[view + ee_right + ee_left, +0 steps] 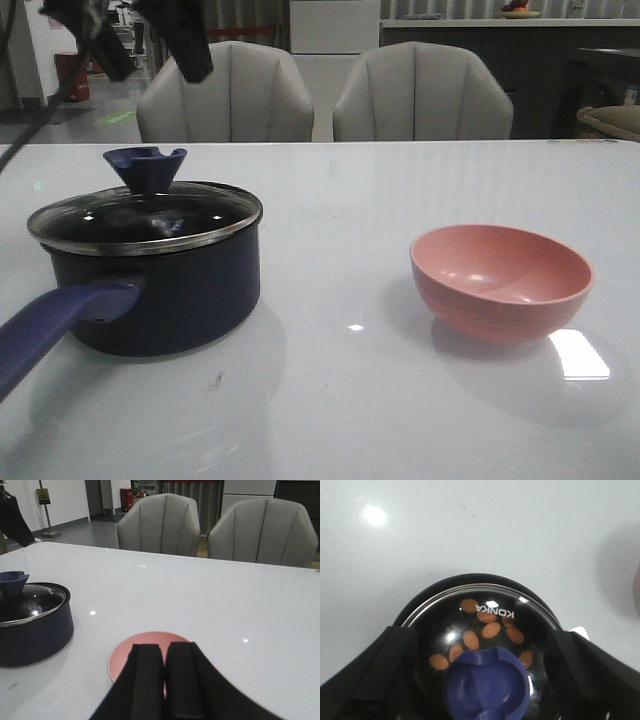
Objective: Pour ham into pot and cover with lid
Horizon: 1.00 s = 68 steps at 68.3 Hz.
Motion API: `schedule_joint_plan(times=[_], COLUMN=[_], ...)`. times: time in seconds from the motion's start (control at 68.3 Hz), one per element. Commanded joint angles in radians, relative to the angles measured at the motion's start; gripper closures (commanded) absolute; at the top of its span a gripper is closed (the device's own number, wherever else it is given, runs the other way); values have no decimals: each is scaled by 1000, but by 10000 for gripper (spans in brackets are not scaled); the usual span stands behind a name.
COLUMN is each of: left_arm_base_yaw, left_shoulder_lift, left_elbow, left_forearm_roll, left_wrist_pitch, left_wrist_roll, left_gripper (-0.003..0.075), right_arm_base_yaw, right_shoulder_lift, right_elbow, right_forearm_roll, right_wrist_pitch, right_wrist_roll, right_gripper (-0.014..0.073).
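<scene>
A dark navy-blue round saucepan (160, 285) stands upright on the white glossy table (330, 400), its long blue-purple handle (55, 325) running toward the camera side and the left edge of the front view. The round clear glass lid with a silver rim (145, 222) sits flat on the pot, its blue flared knob (146, 167) pointing straight up. Through the glass, the left wrist view shows small orange-pink ham chunks (490, 630) scattered across the pot's black floor. The left gripper (130, 40) hangs above the lid with its jaws spread wide apart; the knob lies between and below the two black fingers (375, 675), touching neither. To the right, well apart from the pot, a round pink bowl (500, 280) rests upright. The right gripper (162, 680) hovers over the bowl's near rim, its two black fingers partly closed with nothing between them. Two grey upholstered chairs (325, 95) stand behind the table.
</scene>
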Motion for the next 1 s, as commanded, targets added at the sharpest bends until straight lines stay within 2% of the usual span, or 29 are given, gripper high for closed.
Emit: schedule_joint_plan(times=[0.0, 0.146, 0.835, 0.981], left_arm_base_yaw=[-8, -8, -8, -8], left_shoulder_lift=[-136, -286, -1093, -1269], left_elbow=[7, 134, 928, 1060], left_forearm_roll=[4, 4, -24, -24], left_wrist_pitch=[-60, -129, -557, -601], left_wrist_roll=[-9, -9, -9, -9], left_gripper=[168, 168, 169, 169], right_arm_base_yaw=[0, 0, 0, 0], right_shoulder_lift=[10, 10, 10, 10], right_elbow=[-28, -28, -28, -28], right_forearm_roll=[0, 0, 0, 0], right_wrist_pitch=[-87, -87, -87, -87], right_wrist_roll=[-12, -12, -12, -12], right_gripper=[424, 424, 424, 424])
